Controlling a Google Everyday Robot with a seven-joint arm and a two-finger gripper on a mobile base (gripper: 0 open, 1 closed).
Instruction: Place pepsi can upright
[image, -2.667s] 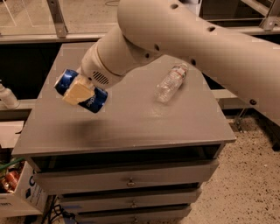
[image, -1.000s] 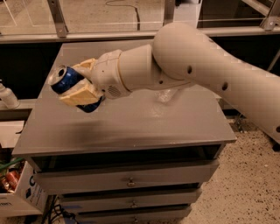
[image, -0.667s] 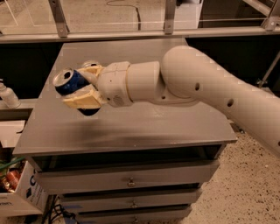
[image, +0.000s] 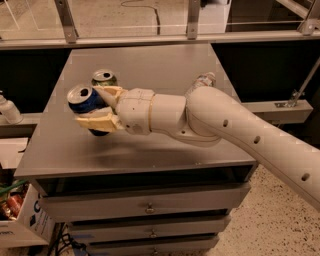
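Note:
The pepsi can (image: 86, 102) is dark blue with a silver top. It is held tilted, top facing up and left, just above the left part of the grey table (image: 150, 150). My gripper (image: 95, 107) is shut on the pepsi can, one cream finger above it and one below. The white arm reaches in from the right across the table. The can's logo is hidden by the fingers.
A green can (image: 104, 77) stands upright just behind the held can. A clear plastic bottle (image: 201, 82) lies at the back right, partly hidden by my arm. Drawers sit below the tabletop. A white bottle (image: 8, 110) stands off the table's left side.
My gripper has turned while staying in nearly the same place. The can has turned from lying sideways toward top-up. The green can behind it has come into view.

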